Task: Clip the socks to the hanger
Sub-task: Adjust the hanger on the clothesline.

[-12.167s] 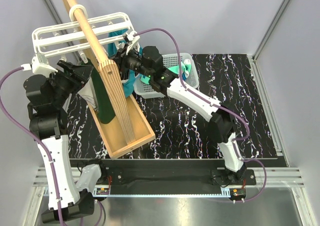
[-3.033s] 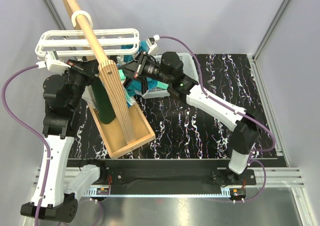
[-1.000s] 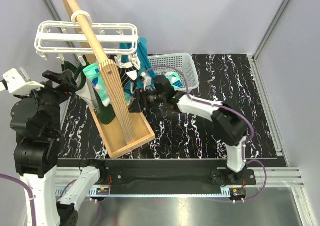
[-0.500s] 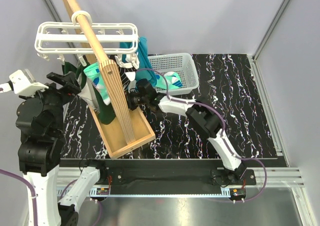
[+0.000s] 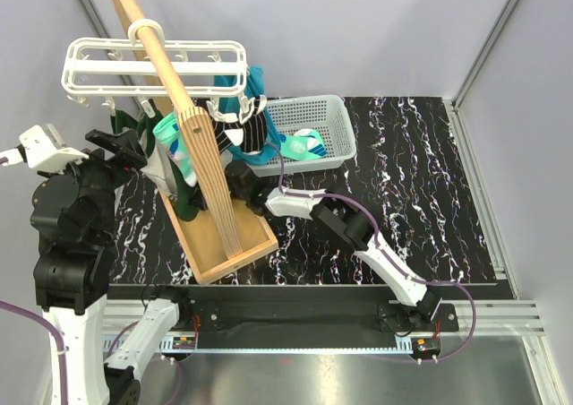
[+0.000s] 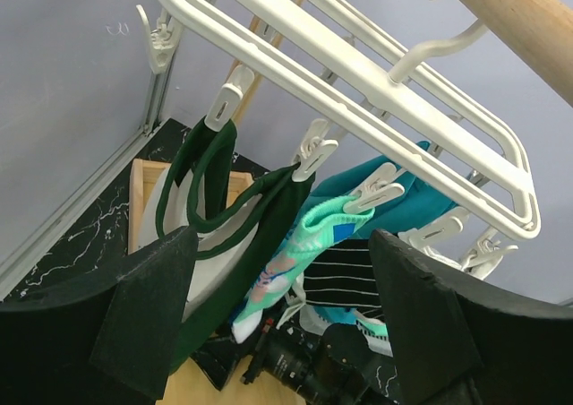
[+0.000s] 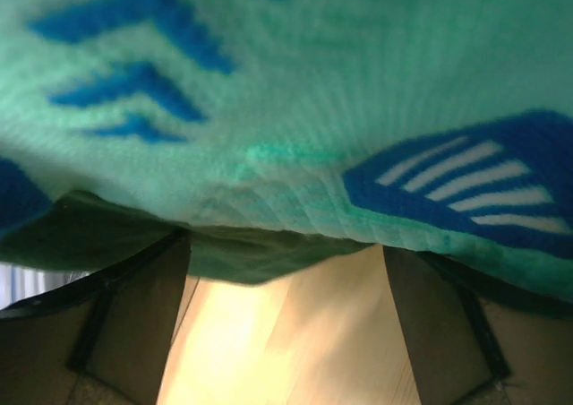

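While the mint sock [image 7: 269,100] hangs lengthwise down from the hanger [image 6: 376,73], its lower end just above the right tool [image 7: 286,324], spread and empty, that arm is nearer than the left tool [image 6: 285,320], likewise spread.

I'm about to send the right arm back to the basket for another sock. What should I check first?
1. Left claw empty: ok, open, nothing between.
2. Right claw empty: ok, open.
3. Right claw clear of fabric: cannot tell; a mint-and-blue sock fills its view.
4. Mint sock held by a hanger clip: ok.
5. Striped sock clipped: cannot tell, top hidden.
6. A loose sock lies in the basket: ok.
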Robot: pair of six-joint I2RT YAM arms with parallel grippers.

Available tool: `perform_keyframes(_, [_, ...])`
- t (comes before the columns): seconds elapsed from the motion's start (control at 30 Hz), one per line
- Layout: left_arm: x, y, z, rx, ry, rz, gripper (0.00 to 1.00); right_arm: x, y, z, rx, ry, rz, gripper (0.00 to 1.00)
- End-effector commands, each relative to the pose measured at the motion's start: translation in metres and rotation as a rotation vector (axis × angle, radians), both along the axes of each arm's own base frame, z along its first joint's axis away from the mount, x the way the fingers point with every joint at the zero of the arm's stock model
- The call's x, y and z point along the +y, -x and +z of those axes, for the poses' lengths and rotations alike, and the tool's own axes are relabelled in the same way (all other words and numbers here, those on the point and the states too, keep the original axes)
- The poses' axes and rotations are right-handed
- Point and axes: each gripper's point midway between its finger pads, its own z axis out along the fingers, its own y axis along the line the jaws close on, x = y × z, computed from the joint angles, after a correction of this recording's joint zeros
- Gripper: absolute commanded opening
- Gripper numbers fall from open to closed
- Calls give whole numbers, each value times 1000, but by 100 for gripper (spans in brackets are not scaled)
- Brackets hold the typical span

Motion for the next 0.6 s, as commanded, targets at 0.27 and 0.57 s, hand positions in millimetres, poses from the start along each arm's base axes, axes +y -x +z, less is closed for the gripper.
perform_keyframes(0.27, [-5, -1, 13, -63, 25, -25, 83, 19, -21, 69, -80, -143, -89, 20])
perform_keyframes(0.57, [-6, 1, 13, -67, 41, -31, 83, -26, 2, 103, -62, -110, -120, 0])
